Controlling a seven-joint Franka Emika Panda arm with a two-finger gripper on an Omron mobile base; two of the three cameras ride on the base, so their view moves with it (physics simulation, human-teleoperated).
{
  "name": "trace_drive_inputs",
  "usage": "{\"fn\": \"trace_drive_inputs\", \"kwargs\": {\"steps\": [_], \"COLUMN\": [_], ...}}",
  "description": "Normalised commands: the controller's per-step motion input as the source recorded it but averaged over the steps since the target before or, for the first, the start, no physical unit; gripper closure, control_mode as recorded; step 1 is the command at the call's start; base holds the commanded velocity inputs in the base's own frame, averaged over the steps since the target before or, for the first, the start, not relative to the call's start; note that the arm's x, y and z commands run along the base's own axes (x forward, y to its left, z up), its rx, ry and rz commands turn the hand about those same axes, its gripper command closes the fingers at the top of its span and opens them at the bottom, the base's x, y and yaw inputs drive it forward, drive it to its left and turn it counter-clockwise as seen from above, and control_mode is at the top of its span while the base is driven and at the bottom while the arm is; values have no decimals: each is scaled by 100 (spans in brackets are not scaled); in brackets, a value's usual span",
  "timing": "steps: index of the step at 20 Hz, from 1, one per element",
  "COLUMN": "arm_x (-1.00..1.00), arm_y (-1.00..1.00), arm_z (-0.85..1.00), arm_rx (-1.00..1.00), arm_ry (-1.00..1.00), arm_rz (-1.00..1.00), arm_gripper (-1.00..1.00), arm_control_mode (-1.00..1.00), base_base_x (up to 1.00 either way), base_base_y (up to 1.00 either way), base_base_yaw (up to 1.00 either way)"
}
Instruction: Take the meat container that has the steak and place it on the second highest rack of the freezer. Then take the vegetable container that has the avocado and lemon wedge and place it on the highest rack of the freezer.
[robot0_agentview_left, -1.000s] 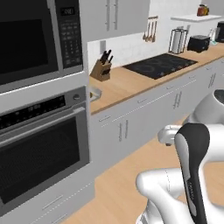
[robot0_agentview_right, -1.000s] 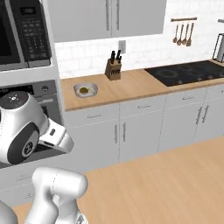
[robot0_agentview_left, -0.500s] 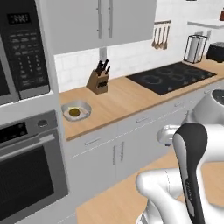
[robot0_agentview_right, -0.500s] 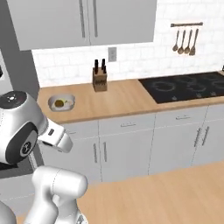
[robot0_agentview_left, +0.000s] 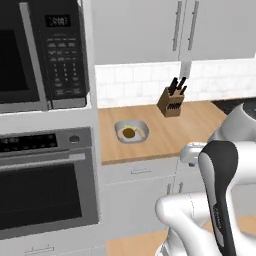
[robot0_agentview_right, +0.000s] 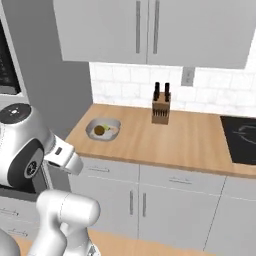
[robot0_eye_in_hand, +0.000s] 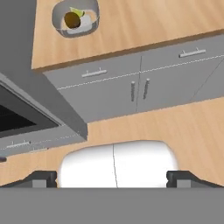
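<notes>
- Gripper (robot0_eye_in_hand: 112, 177): jaws spread wide, nothing between them. Hand camera looked down past the tips at the wood floor and the cabinet fronts; tips well short of the counter.
- Key relation: the vegetable container (robot0_eye_in_hand: 75, 18) lay ahead of the hand and off to its left, up on the counter (robot0_eye_in_hand: 144, 22), well apart from the tips. My read: the next move needed a reach forward, up and left, or more base travel first.
- Container was a shallow grey rounded dish, near the left end of the counter (robot0_agentview_left: 190, 127), just right of the oven column. No clear long axis, roughly as wide as deep, so approach angle looked uncritical.
- Contents: the avocado (robot0_eye_in_hand: 71, 19), dark round ball, sat mid-dish; the lemon wedge (robot0_eye_in_hand: 78, 12), yellow-green, touched or nearly touched it on the far side. Same pair visible in the left base view (robot0_agentview_left: 129, 132) and in the right base view (robot0_agentview_right: 99, 130).
- Wall oven (robot0_agentview_left: 45, 192) with a microwave (robot0_agentview_left: 42, 52) above it stood left of the dish.
- Farther back and to the right: knife block (robot0_agentview_right: 160, 107) on the counter near the tiled wall, apart from the dish.
- Cooktop (robot0_agentview_right: 242, 137) at the far right end.
</notes>
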Motion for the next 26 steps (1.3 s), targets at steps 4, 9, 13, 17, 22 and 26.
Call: {"fn": "trace_drive_inputs", "kwargs": {"steps": [4,9,13,17,22,26], "arm_x": [0,0,0,0,0,0], "arm_y": [0,0,0,0,0,0], "arm_z": [0,0,0,0,0,0], "arm_rx": [0,0,0,0,0,0], "arm_ry": [0,0,0,0,0,0], "arm_rz": [0,0,0,0,0,0], "arm_gripper": [-100,-100,-100,-100,-100,-100], "arm_control_mode": [100,100,100,100,100,100], "base_base_x": [30,47,58,53,13,0], "base_base_y": [-41,-50,-22,-1,0,0], "base_base_yaw": [61,16,-4,-8,-1,0]}}
